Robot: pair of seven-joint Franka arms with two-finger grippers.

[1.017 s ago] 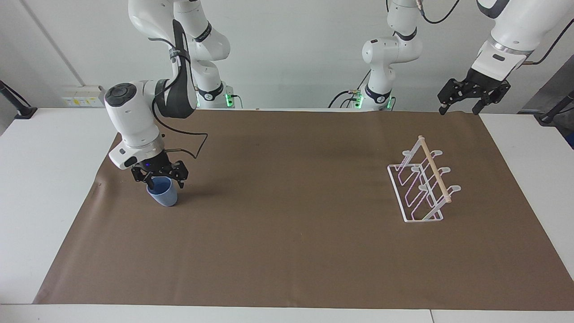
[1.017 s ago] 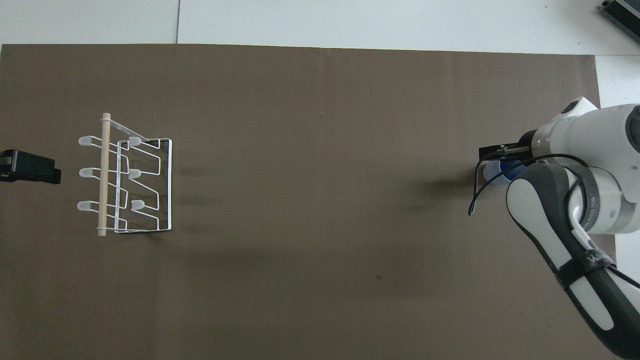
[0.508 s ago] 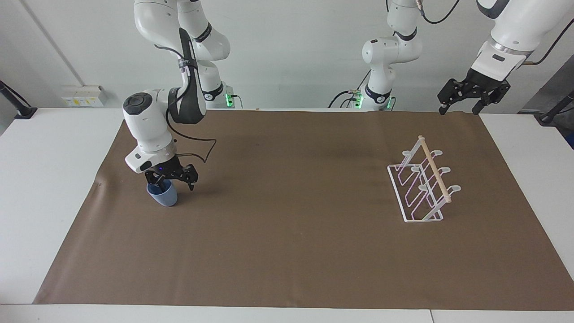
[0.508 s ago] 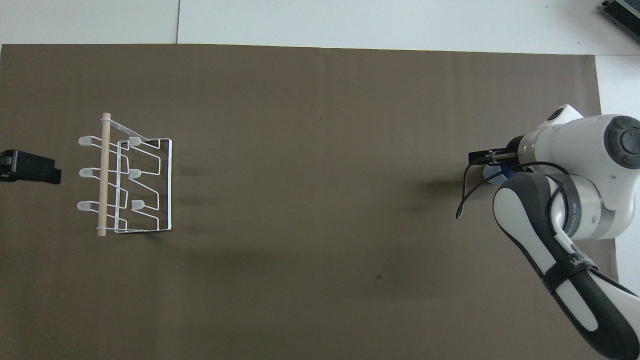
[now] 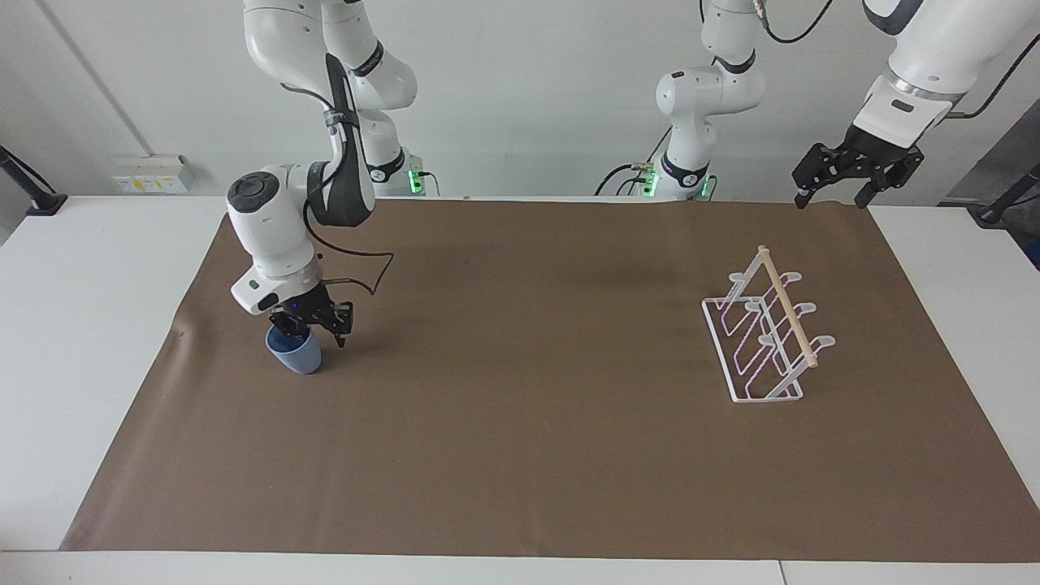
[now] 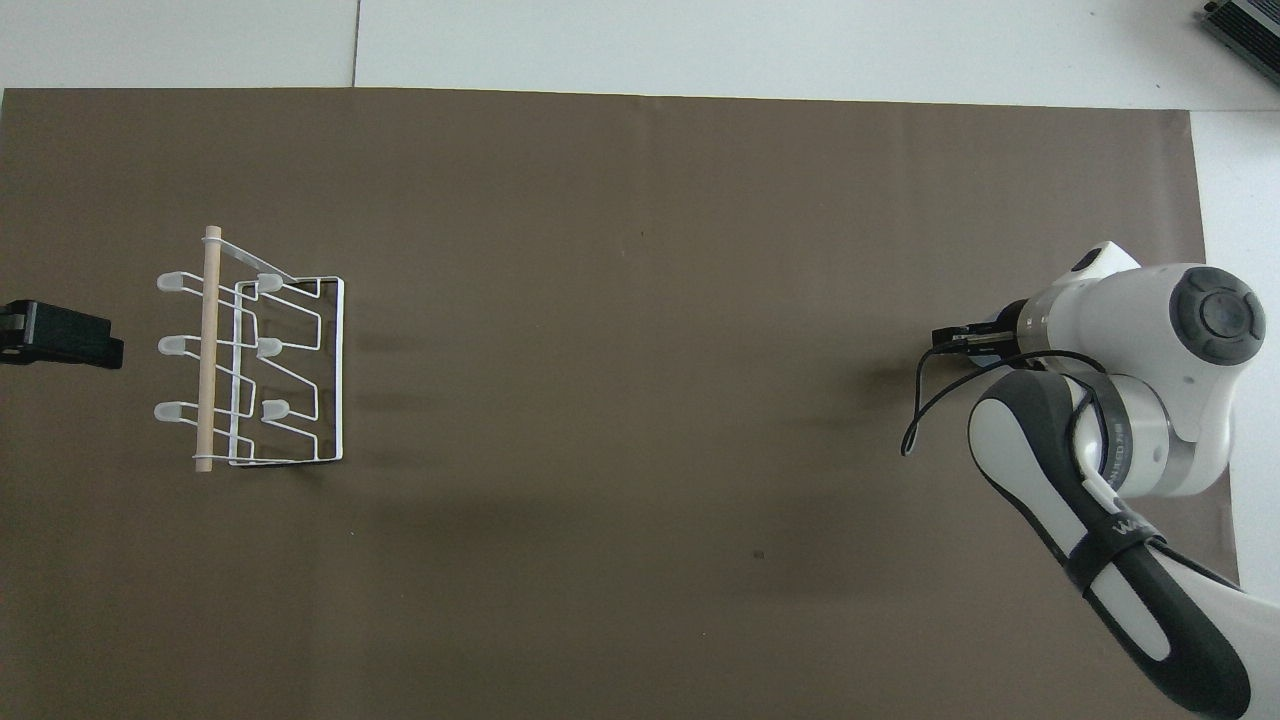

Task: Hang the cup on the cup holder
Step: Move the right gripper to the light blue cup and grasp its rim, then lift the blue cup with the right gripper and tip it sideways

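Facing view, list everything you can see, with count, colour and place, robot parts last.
Mat: one, brown, covering most of the table.
Table: one, white, under the mat.
Cup: one, light blue, on the mat at the right arm's end.
Cup holder: one, white wire with wooden dowel, on the mat at the left arm's end.
Right claw: one, black, down at the cup's rim.
Left claw: one, black, open, waiting raised over the mat's corner.

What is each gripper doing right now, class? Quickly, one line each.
Left gripper: open, empty, waiting in the air near the cup holder.
Right gripper: down on the cup's rim; grip cannot be told.
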